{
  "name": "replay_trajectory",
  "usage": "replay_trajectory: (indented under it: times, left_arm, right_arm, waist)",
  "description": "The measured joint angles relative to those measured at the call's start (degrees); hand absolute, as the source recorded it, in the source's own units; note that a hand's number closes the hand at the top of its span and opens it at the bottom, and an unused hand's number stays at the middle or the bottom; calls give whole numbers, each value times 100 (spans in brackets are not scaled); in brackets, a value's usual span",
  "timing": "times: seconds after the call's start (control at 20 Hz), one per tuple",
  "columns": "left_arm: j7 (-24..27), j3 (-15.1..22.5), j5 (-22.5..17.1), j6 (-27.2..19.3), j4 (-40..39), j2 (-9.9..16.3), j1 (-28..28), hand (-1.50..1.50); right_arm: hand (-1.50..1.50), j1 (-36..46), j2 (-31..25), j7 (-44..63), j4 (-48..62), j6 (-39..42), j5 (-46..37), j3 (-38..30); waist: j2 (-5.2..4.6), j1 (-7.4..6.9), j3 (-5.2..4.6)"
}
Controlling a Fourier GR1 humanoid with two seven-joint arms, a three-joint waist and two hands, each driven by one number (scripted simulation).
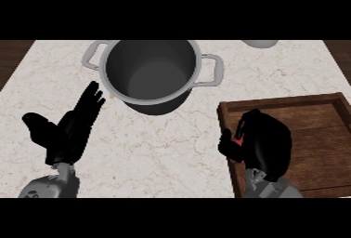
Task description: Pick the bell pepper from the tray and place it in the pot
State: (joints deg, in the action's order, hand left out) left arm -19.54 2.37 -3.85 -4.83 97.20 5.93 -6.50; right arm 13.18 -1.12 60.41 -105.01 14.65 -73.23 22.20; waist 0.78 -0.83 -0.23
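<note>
Two hands showed in your head view. Your right hand (264, 142) was over the wooden tray (322, 103) at the bench's (171, 153) right edge, its fingers (227, 146) curled round the bell pepper (238, 138), of which only a red sliver showed inside the tray's left rim. Your left hand (68, 132) rested open near the bench's left edge, fingers straight and pointing up. Beyond it, the grey pot (151, 69) stood near the far edge, apart from both hands, and a pale object (260, 43) peeked in at the far edge.
</note>
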Motion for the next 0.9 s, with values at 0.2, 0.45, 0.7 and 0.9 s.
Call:
replay_trajectory:
  times: [0.2,0.45,0.7,0.9]
  left_arm:
    - [17,44,41,-32,-52,-57,-87,0]
    - [89,51,46,5,-169,-70,-123,0]
    - [2,97,70,4,-121,-79,-198,0]
    - [16,98,48,44,-171,-82,-265,0]
  right_arm:
    - [150,598,21,616,-416,-130,-291,821]
    - [150,1738,13,905,-587,-50,-575,1432]
    - [150,3001,9,990,-258,-26,-331,1356]
    - [150,3843,12,985,330,-86,51,943]
  waist:
    - [-9,-20,0]
    - [-13,-74,-5]
    - [-28,-169,-4]
    - [-55,-237,-5]
